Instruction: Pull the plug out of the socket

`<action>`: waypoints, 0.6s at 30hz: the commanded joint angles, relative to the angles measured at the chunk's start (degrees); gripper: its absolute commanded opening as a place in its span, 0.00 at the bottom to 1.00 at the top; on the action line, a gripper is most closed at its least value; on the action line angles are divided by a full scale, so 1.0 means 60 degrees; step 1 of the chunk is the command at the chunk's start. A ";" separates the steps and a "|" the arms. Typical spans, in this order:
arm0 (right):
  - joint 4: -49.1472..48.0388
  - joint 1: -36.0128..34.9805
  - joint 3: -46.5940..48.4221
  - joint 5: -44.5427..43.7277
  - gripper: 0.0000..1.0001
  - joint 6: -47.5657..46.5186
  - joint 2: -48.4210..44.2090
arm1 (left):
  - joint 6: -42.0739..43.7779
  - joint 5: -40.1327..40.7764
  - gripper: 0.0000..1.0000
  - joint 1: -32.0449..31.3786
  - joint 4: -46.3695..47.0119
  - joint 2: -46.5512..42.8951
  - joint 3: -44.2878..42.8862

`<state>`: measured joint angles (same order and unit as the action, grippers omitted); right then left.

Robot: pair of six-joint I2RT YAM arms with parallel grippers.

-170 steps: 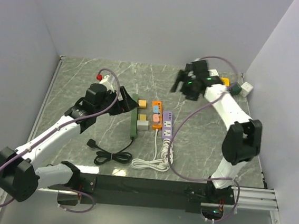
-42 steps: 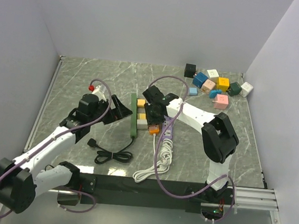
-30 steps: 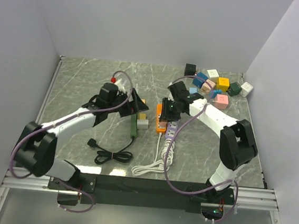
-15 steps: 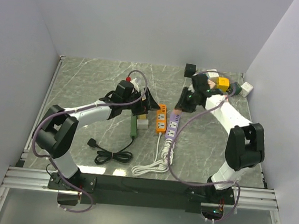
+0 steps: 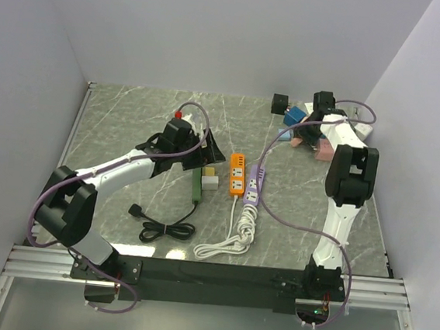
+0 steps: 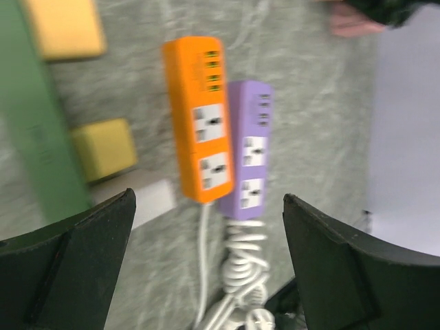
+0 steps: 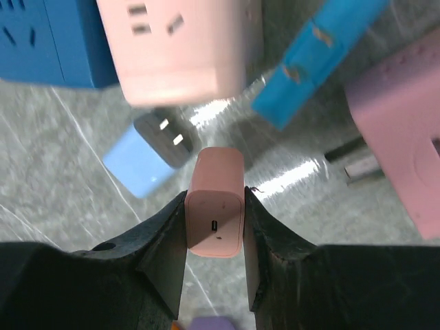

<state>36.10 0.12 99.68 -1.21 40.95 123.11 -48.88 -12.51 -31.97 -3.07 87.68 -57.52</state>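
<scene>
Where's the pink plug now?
Pink plug: right wrist view centre, clamped in the right gripper, beside the light blue plug and pink adapter, at the table far right.

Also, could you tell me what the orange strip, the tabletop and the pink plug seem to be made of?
Orange strip: moulded plastic, probably; smooth, even colour, white socket inserts.
Tabletop: marble-look, grey-green with pale veins, glossy by its reflections; real stone or printed laminate, I cannot tell.
Pink plug: likely plastic, smooth satin, rounded edges.
</scene>
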 commanded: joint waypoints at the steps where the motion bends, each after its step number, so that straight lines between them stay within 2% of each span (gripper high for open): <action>1: 0.0384 0.0272 0.1313 -0.0092 0.26 0.0324 0.0340 | 0.0676 0.1247 0.94 -0.0004 -0.1347 -0.0054 -0.0637; 2: 0.0458 0.0331 0.1462 0.0127 0.46 0.0251 0.0443 | 0.0807 0.1410 0.94 -0.0004 -0.1494 0.0005 -0.0711; 3: 0.0589 0.0375 0.1594 0.0172 0.55 0.0207 0.0444 | 0.0866 0.1542 0.94 0.0025 -0.1640 0.0078 -0.0784; 4: 0.0532 0.0433 0.1508 0.0419 0.68 0.0177 0.0313 | 0.0939 0.1761 0.94 0.0010 -0.1859 0.0181 -0.0930; 7: 0.0355 0.0522 0.0907 0.0525 0.83 0.0060 -0.0609 | 0.1130 0.1939 0.94 0.0098 -0.1979 0.0255 -0.1005; 8: 0.0515 0.0565 0.0848 0.0423 0.92 0.0060 -0.0828 | 0.1203 0.1954 0.94 0.0200 -0.1978 0.0269 -0.1005; 11: 0.0839 0.0581 0.0206 0.0568 0.94 -0.0203 -0.1941 | 0.1364 0.1939 0.94 0.0420 -0.1964 0.0313 -0.0990; 15: 0.0211 0.0318 -0.2162 0.1358 0.94 -0.0788 -0.4222 | 0.1833 0.2056 0.94 0.0464 -0.2183 0.0576 -0.1078; 18: 0.0064 -0.0208 -0.3424 0.1783 0.94 -0.1345 -0.5236 | 0.2155 0.2056 0.94 0.0464 -0.2301 0.0883 -0.1151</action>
<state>38.11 2.22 84.90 5.50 37.32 97.56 -39.70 -1.19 -29.02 -15.86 91.50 -62.00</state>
